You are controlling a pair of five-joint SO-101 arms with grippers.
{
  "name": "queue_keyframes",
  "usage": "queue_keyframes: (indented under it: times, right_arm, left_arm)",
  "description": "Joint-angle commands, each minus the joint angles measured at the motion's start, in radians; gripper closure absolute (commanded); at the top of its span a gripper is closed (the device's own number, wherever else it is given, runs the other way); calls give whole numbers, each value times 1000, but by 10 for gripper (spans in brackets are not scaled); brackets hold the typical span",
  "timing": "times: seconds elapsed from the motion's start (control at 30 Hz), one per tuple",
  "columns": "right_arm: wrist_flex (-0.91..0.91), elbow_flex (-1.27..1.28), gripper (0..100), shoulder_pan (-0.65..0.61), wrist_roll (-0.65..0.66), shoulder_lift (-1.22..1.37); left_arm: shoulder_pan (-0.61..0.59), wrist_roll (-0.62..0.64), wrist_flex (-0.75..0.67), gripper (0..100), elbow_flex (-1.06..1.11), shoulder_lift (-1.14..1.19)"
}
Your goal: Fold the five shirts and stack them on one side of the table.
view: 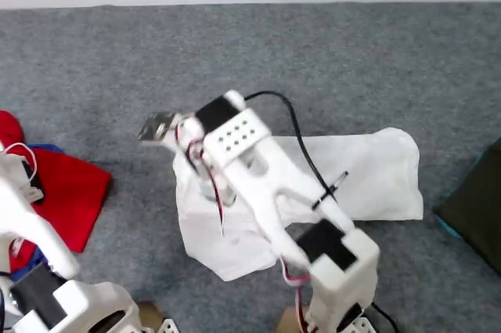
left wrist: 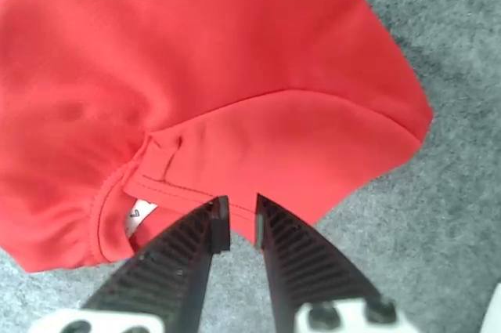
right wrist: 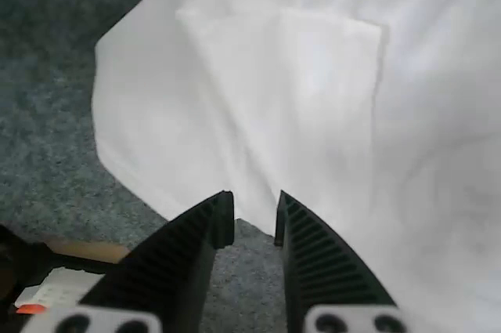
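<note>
A white shirt lies partly folded and rumpled in the middle of the grey carpeted table. My right gripper hangs over the shirt's near left part. In the right wrist view the right gripper is over the white shirt's edge, its jaws nearly together and holding nothing. A red shirt lies bunched at the left edge. My left gripper hovers over the red shirt's collar side, jaws close together and holding nothing.
A blue garment peeks out from under the red shirt. A dark shirt with a teal edge lies at the right edge. The far half of the carpet is bare up to the white wall. Both arm bases stand at the near edge.
</note>
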Motion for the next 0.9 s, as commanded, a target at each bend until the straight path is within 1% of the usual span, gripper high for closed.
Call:
queue_keyframes:
  times: [0.0,0.1,0.27,0.37,0.43,0.53,0.87]
  right_arm:
    - [1,149,887,-58,-41,-162]
    - [-99,344,887,-104,-66,-265]
    - [-292,663,884,-214,-120,-404]
    - [-406,790,842,-251,-160,-427]
    - [-461,829,822,-254,-176,-427]
    - [-516,856,820,-254,-175,-426]
    - [-547,893,820,-298,-178,-424]
  left_arm:
    - [-6,-8,-18,928,-10,-55]
    - [-6,-8,-18,928,-10,-55]
    - [-6,-8,-18,928,-10,-55]
    - [-6,-8,-18,928,-8,-55]
    - [-6,-8,-18,928,-8,-55]
    - [-6,-8,-15,928,-7,-55]
    - [-6,-8,-12,928,-4,-55]
